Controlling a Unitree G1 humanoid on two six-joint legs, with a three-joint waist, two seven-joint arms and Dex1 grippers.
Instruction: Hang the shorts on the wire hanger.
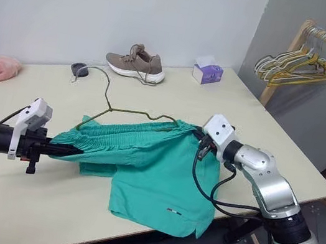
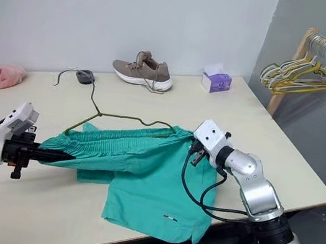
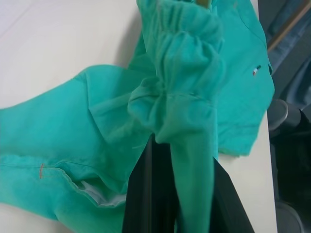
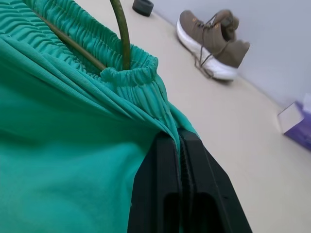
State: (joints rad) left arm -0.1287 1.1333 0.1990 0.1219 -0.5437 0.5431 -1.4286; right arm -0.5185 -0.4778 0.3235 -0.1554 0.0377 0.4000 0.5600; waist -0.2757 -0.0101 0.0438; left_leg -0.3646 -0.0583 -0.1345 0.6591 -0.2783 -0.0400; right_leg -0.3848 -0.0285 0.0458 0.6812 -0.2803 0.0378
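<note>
Two grippers pinch the shorts (image 1: 154,171) at centre frame, waistband stretched over the wire hanger (image 1: 115,108); the left gripper (image 1: 51,148) has its jaws clenched on the left end, the right gripper (image 1: 200,142) on the right; keeping the band taut should seat the wire inside. The right wrist view shows wire entering the waistband; the head views show one leg drooping over the table (image 1: 284,150) edge.

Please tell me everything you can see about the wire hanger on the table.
The hanger is thin, dull olive-bronze wire, a triangle with a hook. The hook points toward the far edge of the table. Its lower part is inside the waistband of the shorts, so the bottom bar is hidden. The wire comes out of the waistband near the right end effector.
</note>
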